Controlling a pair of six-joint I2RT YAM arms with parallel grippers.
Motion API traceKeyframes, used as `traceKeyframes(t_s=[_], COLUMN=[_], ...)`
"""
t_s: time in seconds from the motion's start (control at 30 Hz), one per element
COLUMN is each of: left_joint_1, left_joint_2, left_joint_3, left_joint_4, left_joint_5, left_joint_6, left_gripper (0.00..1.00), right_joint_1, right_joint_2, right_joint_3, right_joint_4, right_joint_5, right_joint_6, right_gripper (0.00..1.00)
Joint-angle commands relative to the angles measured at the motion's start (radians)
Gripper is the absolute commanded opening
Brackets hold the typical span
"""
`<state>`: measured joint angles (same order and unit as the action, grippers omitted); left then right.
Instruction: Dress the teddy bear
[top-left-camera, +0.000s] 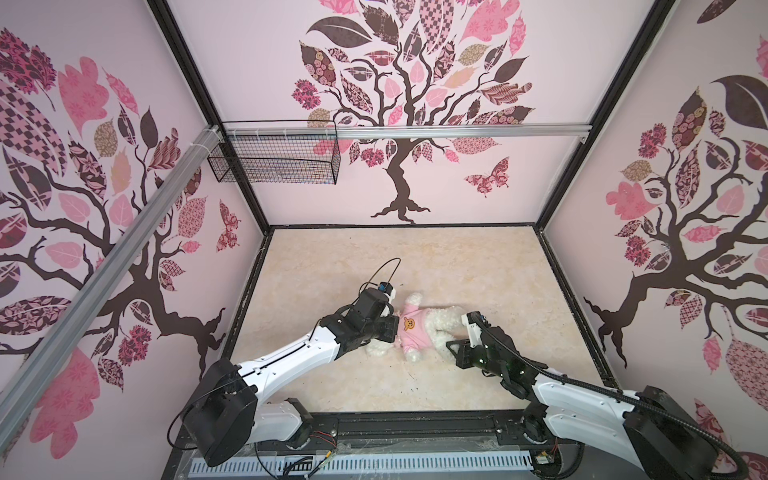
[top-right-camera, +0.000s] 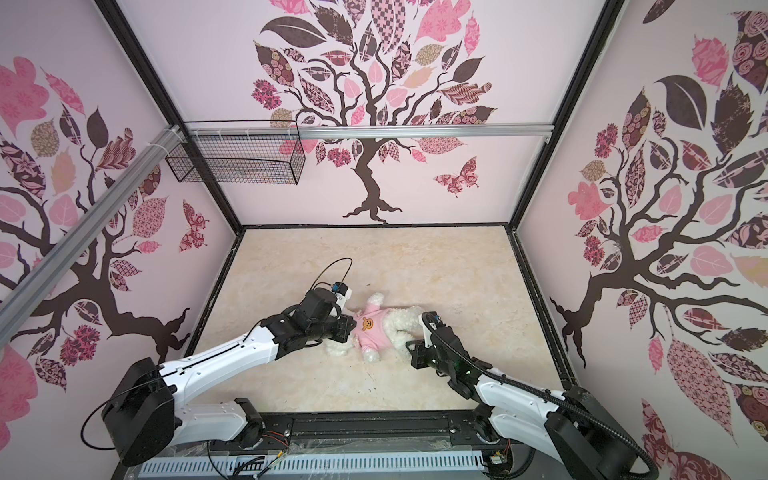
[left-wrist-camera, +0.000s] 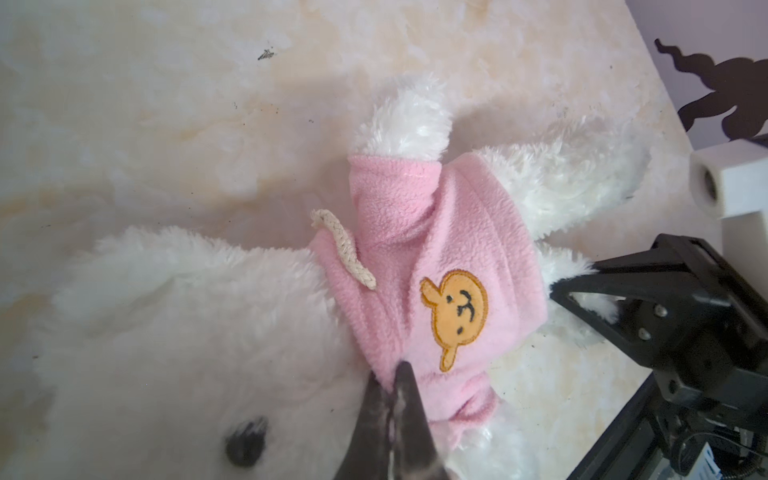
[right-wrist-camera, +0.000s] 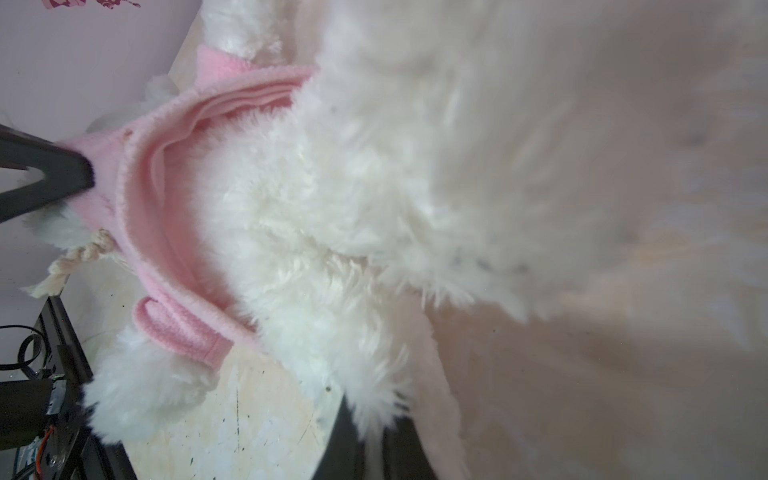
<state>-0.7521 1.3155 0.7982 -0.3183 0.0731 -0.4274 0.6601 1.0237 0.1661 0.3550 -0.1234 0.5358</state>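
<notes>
Two pinches: left gripper (left-wrist-camera: 397, 376) on pink shirt (left-wrist-camera: 449, 249) neck edge, right gripper (right-wrist-camera: 374, 419) on teddy bear (right-wrist-camera: 332, 187) leg. Shirt-straightening step, it seems; next, open both grippers and let go.

Soft, even light here, only faint shadows on the table (top-left-camera: 457, 270). Walls (top-left-camera: 124, 208) bow at the edges in both top views. Right wrist view: bear (right-wrist-camera: 311, 208) fur blurs up close, washed pale.

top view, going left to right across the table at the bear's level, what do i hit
left gripper, shut on the shirt → pink shirt → teddy bear, bare legs → right gripper, shut on a leg. The bear's head lies under the left gripper, so it is left out.
</notes>
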Motion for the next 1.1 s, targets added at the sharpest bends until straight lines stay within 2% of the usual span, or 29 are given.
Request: traceKeyframes(t_s=[0.0, 0.03, 0.07, 0.13, 0.23, 0.33, 0.43, 0.53, 0.63, 0.7, 0.77, 0.9, 0.97, 1.07], left_joint_1=[-0.008, -0.025, -0.042, -0.066, -0.079, -0.085, -0.081, -0.053, 0.010, 0.049, 0.086, 0.150, 0.152, 0.154], left_joint_2=[0.037, 0.045, 0.054, 0.063, 0.051, -0.007, -0.107, -0.204, -0.283, -0.318, -0.337, -0.334, -0.321, -0.304], left_joint_3=[-0.002, 0.000, 0.008, 0.027, 0.059, 0.064, 0.041, 0.015, -0.016, -0.043, -0.070, -0.115, -0.143, -0.199], left_joint_4=[0.039, 0.061, 0.074, 0.065, -0.012, -0.059, -0.055, -0.056, -0.063, -0.067, -0.074, -0.055, -0.037, 0.007], left_joint_5=[0.041, 0.054, 0.057, 0.032, -0.094, -0.176, -0.220, -0.217, -0.190, -0.194, -0.199, -0.120, -0.104, -0.065], left_joint_6=[0.026, 0.029, 0.032, 0.042, 0.058, 0.071, 0.056, 0.047, 0.009, -0.014, -0.044, -0.107, -0.126, -0.166], left_gripper=[0.00, 0.00, 0.04, 0.17, 0.36, 0.48, 0.56, 0.64, 0.68, 0.71, 0.75, 0.76, 0.76, 0.76], right_joint_1=[-0.008, -0.008, -0.007, -0.007, -0.008, -0.008, -0.007, -0.007, -0.007, -0.006, -0.008, -0.011, -0.034, -0.085], right_joint_2=[0.044, 0.065, 0.090, 0.125, 0.126, 0.064, -0.043, -0.161, -0.216, -0.178, -0.074, 0.143, 0.246, 0.384], right_joint_3=[0.006, 0.014, 0.029, 0.065, 0.088, 0.088, 0.121, 0.166, 0.242, 0.307, 0.390, 0.531, 0.588, 0.639], right_joint_4=[0.046, 0.062, 0.066, 0.029, -0.028, -0.084, -0.205, -0.302, -0.352, -0.353, -0.353, -0.329, -0.336, -0.350], right_joint_5=[-0.079, -0.110, -0.131, -0.154, -0.140, -0.096, -0.021, 0.069, 0.118, 0.122, 0.105, 0.072, -0.014, -0.216], right_joint_6=[-0.003, -0.005, -0.009, -0.028, -0.057, -0.069, -0.101, -0.146, -0.200, -0.242, -0.295, -0.359, -0.366, -0.352], right_gripper=[0.00, 0.00, 0.00, 0.03, 0.10, 0.24, 0.46, 0.62, 0.70, 0.77, 0.81, 0.87, 0.89, 0.99])
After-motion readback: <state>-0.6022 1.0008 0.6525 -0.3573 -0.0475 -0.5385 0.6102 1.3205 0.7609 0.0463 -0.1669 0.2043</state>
